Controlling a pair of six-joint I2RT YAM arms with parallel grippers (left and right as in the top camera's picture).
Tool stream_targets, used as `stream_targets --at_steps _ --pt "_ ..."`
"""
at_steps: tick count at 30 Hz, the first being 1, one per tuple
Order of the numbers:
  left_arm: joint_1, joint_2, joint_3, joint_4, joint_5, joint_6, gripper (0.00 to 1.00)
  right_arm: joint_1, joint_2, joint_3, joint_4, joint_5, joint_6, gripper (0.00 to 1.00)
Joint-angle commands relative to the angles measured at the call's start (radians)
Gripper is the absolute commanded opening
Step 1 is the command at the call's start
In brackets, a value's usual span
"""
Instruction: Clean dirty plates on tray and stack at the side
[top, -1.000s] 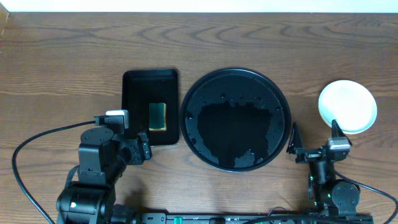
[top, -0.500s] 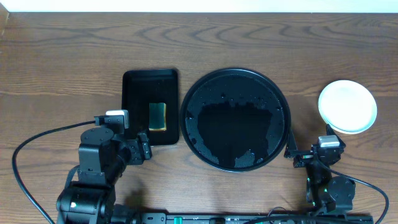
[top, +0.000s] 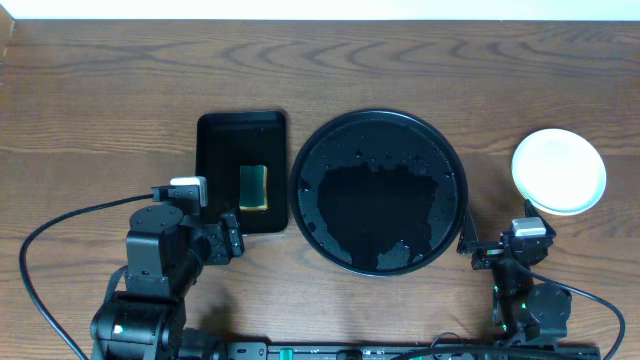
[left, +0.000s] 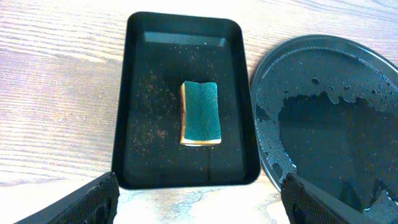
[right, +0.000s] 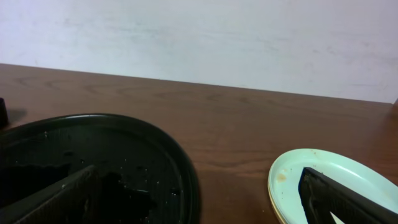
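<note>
The round black tray (top: 340, 140) sits mid-table, wet and with no plates on it; it also shows in the left wrist view (left: 373, 68) and the right wrist view (right: 168, 155). The plates (top: 558, 170) are stacked on the wood at the right, a mint-blue one on top with a yellow rim under it (right: 292, 180). My left gripper (left: 199, 205) is open and empty, just in front of the small rectangular tray. My right gripper (right: 199, 202) is open and empty, low near the front edge between tray and stack.
A small rectangular black tray (top: 215, 180) holds a green-yellow sponge (top: 253, 187), left of the round tray; the sponge also shows in the left wrist view (left: 200, 112). A cable (top: 60, 225) loops at front left. A white wall stands behind the table.
My right gripper has come down a little and tilted. The left arm, tray and plates have not moved.
</note>
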Motion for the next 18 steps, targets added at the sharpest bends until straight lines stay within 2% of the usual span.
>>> stream_targets --at_steps 1,15,18 --pt "0.002 -0.001 -0.004 0.003 0.002 -0.001 0.84 0.007 -0.006 -0.001 -0.004 -0.003 -0.012 0.99" --pt "0.002 -0.001 -0.004 0.003 0.002 -0.001 0.84 0.007 -0.006 -0.001 -0.004 -0.004 -0.012 0.99" --pt "0.002 -0.021 -0.004 -0.035 -0.001 0.0 0.84 0.007 -0.006 -0.001 -0.004 -0.003 -0.012 0.99"
